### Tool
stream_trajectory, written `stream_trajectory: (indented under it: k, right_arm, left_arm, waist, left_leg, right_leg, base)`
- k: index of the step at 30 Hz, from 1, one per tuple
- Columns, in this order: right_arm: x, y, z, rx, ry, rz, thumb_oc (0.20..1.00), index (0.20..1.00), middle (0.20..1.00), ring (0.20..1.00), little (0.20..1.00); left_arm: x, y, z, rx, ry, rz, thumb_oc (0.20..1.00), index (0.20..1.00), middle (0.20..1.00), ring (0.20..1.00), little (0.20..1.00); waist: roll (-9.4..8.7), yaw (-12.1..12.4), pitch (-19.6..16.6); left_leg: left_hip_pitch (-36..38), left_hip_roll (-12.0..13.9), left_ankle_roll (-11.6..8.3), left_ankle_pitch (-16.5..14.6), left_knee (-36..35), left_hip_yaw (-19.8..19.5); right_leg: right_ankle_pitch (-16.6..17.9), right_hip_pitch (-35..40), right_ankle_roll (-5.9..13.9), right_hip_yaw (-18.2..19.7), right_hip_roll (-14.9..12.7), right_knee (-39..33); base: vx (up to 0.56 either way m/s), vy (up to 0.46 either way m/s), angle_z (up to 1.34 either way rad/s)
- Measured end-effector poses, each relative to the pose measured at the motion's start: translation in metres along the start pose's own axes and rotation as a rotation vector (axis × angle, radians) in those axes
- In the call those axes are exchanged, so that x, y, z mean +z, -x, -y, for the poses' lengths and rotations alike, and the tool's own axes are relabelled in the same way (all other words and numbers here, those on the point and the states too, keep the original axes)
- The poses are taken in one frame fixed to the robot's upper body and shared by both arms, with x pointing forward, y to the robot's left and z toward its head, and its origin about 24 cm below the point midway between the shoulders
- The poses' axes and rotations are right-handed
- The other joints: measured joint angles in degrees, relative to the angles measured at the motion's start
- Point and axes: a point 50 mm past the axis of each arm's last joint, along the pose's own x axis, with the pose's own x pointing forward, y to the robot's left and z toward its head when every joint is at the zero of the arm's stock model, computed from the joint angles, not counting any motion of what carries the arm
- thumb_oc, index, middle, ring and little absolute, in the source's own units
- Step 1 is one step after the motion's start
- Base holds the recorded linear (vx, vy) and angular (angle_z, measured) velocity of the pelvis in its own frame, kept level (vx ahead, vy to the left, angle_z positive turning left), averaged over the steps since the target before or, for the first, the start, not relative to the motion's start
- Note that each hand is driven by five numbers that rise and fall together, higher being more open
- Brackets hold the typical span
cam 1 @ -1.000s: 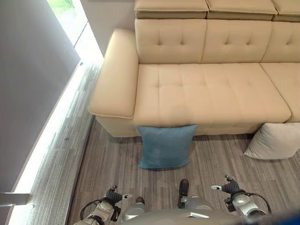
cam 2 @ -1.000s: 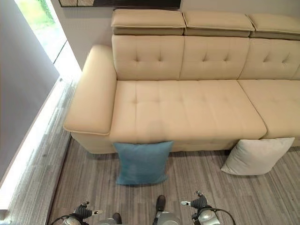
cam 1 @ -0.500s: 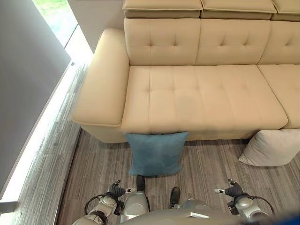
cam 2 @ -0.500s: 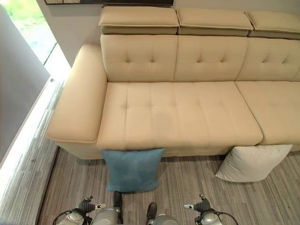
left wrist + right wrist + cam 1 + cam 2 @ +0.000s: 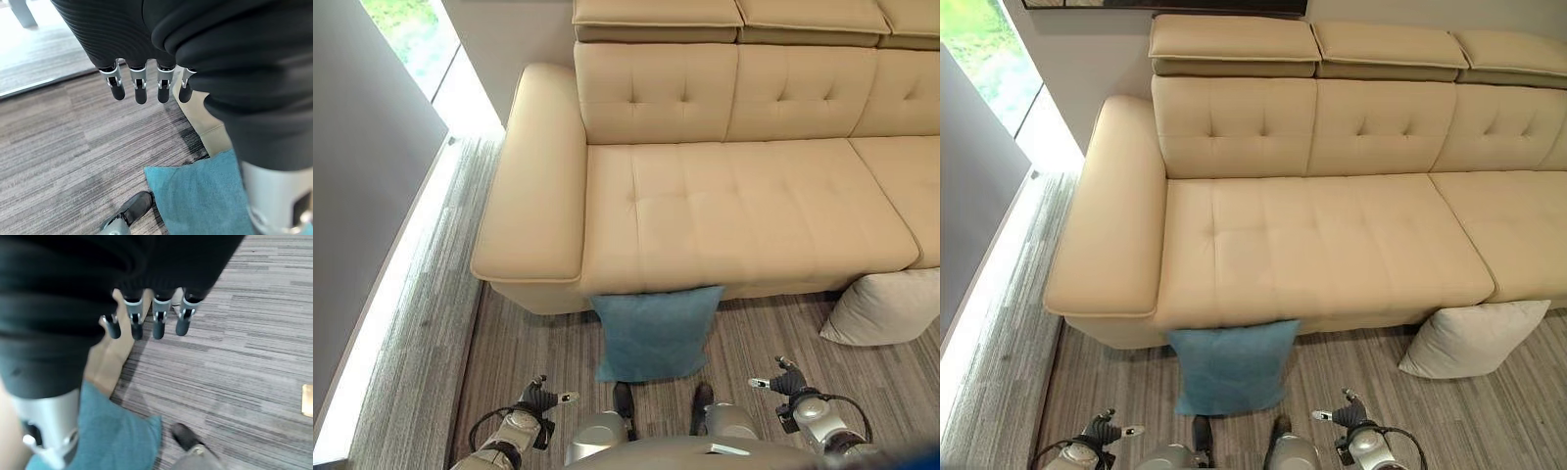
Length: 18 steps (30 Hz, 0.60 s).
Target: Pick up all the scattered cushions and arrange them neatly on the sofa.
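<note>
- Left hand (image 5: 540,395): low at the lower left of the left eye view, above the floor (image 5: 538,343). In its wrist view the fingers (image 5: 138,88) hang straight and spread, holding nothing; they touch no cushion.
- Right hand (image 5: 782,377): low at the lower right of the same view, also above the floor. Its wrist view shows the fingers (image 5: 157,322) straight and apart, with nothing between them.
- Blue cushion (image 5: 654,331): lower centre of the frame, between the two hands and slightly above them in the picture. It stands on the floor, tilted back, its top edge leaning against the front of the sofa (image 5: 734,196). Neither hand touches it. The same cushion shows past the hands in both wrist views.
- Light beige cushion (image 5: 889,305): right edge of the frame, on the floor, resting against the sofa front; well apart from the blue cushion and from the right hand.
- Sofa: cream, tufted, takes up the upper and middle frame; wide armrest at its left end, headrests along the top edge.
- Floor: grey striped planks; a bright strip runs along the left of the frame beside a window (image 5: 406,29) at the upper left.
</note>
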Motion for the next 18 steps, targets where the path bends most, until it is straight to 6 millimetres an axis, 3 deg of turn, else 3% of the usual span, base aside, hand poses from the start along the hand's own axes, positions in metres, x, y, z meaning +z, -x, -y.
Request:
stream_trajectory:
  k: [3, 6, 10, 11, 13, 15, 16, 18]
  right_arm:
    - [-0.003, 0.001, 0.001, -0.003, 0.002, -0.004, 1.000, 1.000, 1.000, 1.000, 1.000]
    - [-0.007, 0.001, 0.004, -0.012, 0.005, -0.014, 1.000, 1.000, 1.000, 1.000, 1.000]
    - [0.001, -0.001, 0.007, -0.034, -0.023, 0.006, 1.000, 1.000, 1.000, 1.000, 1.000]
    - [0.009, -0.003, 0.011, -0.057, -0.052, 0.034, 1.000, 1.000, 1.000, 1.000, 1.000]
    - [0.073, -0.013, 0.035, -0.143, -0.120, 0.191, 1.000, 1.000, 1.000, 1.000, 1.000]
    - [0.118, -0.013, 0.059, -0.214, -0.144, 0.317, 1.000, 1.000, 1.000, 1.000, 1.000]
    - [0.132, -0.011, 0.065, -0.231, -0.154, 0.355, 1.000, 1.000, 1.000, 1.000, 1.000]
    - [0.142, -0.009, 0.064, -0.245, -0.188, 0.392, 1.000, 1.000, 1.000, 1.000, 1.000]
  left_arm:
    - [-0.004, 0.001, 0.004, -0.009, 0.003, -0.008, 1.000, 1.000, 1.000, 1.000, 1.000]
    - [0.001, 0.001, 0.004, -0.009, 0.007, 0.007, 1.000, 1.000, 1.000, 1.000, 1.000]
    - [0.028, -0.003, 0.000, 0.016, 0.082, 0.092, 1.000, 1.000, 1.000, 1.000, 1.000]
    - [0.049, -0.004, -0.004, 0.041, 0.126, 0.155, 1.000, 1.000, 1.000, 1.000, 1.000]
    - [0.112, -0.004, -0.022, 0.103, 0.229, 0.323, 1.000, 1.000, 1.000, 1.000, 1.000]
    - [0.152, 0.001, -0.039, 0.143, 0.280, 0.429, 1.000, 1.000, 1.000, 1.000, 1.000]
    - [0.165, 0.003, -0.045, 0.156, 0.300, 0.461, 1.000, 1.000, 1.000, 1.000, 1.000]
    - [0.174, 0.006, -0.048, 0.178, 0.321, 0.494, 1.000, 1.000, 1.000, 1.000, 1.000]
  waist:
    - [-0.13, 0.2, -0.1]
    - [0.02, -0.2, -0.1]
    - [0.59, 0.0, 0.0]
    - [0.84, 0.1, 1.0]
    - [1.94, 0.3, 8.3]
    - [1.98, 0.1, 13.3]
    - [1.92, 0.0, 15.2]
    - [1.52, 0.1, 15.2]
  left_leg:
    - [0.0, 1.8, -1.66, -0.1, 0.5, -0.2]
    - [-0.4, 2.9, -2.53, 0.3, 0.4, -1.4]
    - [-4.5, 3.4, -3.18, 0.6, 2.8, -2.8]
    - [-8.7, 3.5, -3.29, 0.5, 5.6, -3.8]
    - [-20.7, 4.3, -3.35, 0.3, 12.7, -5.2]
    - [-26.8, 4.2, -3.81, 0.3, 14.4, -6.0]
    - [-27.9, 4.1, -4.16, 0.6, 14.1, -6.3]
    - [-28.2, 3.9, -4.29, 1.9, 12.6, -6.2]
  right_leg:
    - [3.1, 3.6, -1.63, -0.6, 2.7, -7.2]
    - [4.2, 4.9, -2.53, -1.6, 4.2, -9.8]
    - [4.1, 2.6, -2.77, -3.1, 4.7, -9.3]
    - [4.1, -0.7, -2.79, -3.7, 4.4, -7.8]
    - [3.2, -12.3, -3.49, -4.4, 3.5, -0.2]
    - [2.0, -19.6, -4.82, -4.5, 2.2, 4.9]
    - [2.1, -21.0, -4.76, -4.4, 2.1, 5.5]
    - [2.1, -22.3, -4.75, -4.2, 1.8, 5.9]
  base:
    - [0.02, -0.082, -0.02]
    - [0.00, -0.072, 0.14]
    - [-0.18, -0.074, 0.19]
    - [-0.39, -0.066, 0.40]
    - [-0.36, -0.043, 0.26]
    - [-0.03, -0.003, 0.12]
    - [-0.08, 0.021, 0.09]
    - [-0.15, 0.045, 0.05]
